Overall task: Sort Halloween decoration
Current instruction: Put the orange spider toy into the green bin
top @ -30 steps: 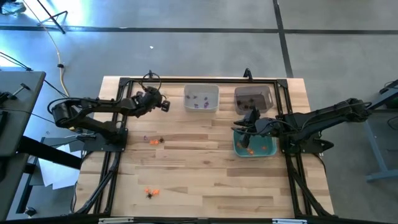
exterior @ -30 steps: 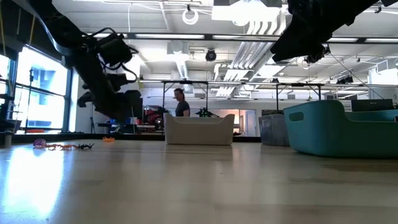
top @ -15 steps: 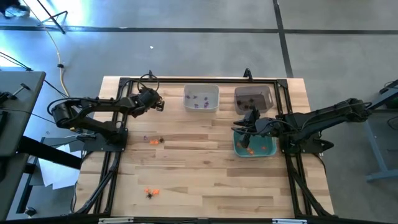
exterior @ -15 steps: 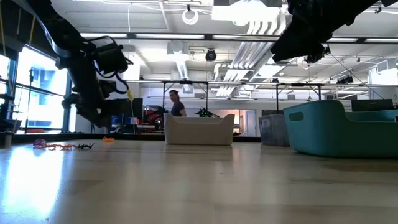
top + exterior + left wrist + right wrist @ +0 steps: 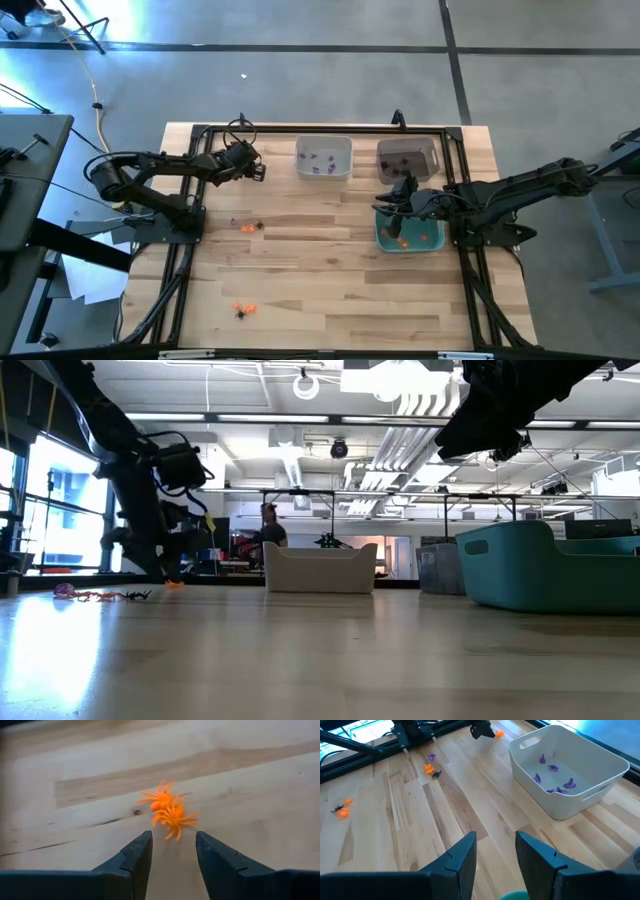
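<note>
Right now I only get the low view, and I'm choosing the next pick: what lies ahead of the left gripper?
Observer: Two orange spiders, touching each other, lie on the table just ahead of the left gripper, which is open and holds nothing.
Operator: What's inside the white bin? I see only its wall.
Observer: The white bin holds several purple trinkets.
Operator: And the right gripper?
Observer: The right gripper is open and empty, above the far edge of the teal bin.
</note>
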Tool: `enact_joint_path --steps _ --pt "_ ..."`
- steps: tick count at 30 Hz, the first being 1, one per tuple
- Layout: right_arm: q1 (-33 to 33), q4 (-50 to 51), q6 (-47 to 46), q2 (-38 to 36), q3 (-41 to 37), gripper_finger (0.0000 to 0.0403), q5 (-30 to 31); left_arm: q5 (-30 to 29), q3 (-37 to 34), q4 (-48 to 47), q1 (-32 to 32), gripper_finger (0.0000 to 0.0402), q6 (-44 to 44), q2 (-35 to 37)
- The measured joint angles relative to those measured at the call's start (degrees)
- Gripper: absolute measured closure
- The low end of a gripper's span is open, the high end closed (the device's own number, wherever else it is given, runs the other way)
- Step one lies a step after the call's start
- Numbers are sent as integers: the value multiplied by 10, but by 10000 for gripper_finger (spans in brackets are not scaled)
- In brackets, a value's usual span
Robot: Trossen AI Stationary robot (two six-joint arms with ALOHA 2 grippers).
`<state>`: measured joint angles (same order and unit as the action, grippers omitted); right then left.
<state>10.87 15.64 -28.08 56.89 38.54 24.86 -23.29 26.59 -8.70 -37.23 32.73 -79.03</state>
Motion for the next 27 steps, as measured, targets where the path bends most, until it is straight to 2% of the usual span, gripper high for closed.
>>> enact_joint_path --steps 9,15,19,27 --pt "0 0 0 0 0 269 0 -4 1 82 1 261 -4 -73" --pt "0 0 0 0 0 269 0 -2 1 90 0 275 -5 -79" --pt "0 0 0 0 0 269 0 3 1 91 1 300 -18 -79" --pt "0 0 0 0 0 269 0 9 1 91 5 376 -19 -80"
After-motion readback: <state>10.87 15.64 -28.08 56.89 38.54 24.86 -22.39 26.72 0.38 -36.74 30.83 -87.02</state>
